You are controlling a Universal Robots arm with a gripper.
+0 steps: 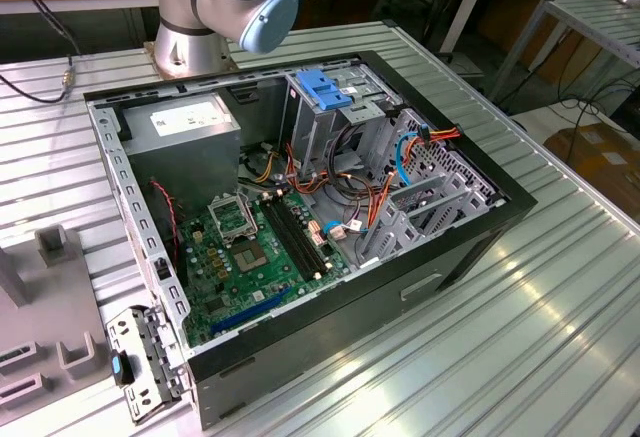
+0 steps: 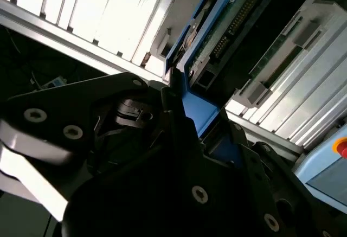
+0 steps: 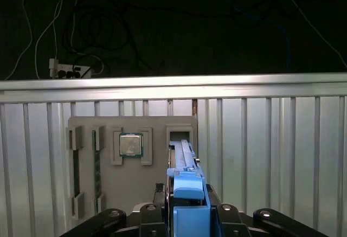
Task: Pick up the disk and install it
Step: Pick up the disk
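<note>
We find the gripper (image 3: 188, 221) closed on the blue rail (image 3: 190, 191) of the disk (image 3: 183, 155), which projects edge-on beyond the jaws. Farther out lies the fixture tray (image 3: 108, 193). Gripped by plastic alone, the disk may pivot or slip.

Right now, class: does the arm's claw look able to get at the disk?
Probably yes: the claw appears shut on the disk, at its blue edge, with nothing in the way.

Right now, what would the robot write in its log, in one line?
gripper: shut on disk | disk: on edge at grey parts tray | install: not yet done
</note>
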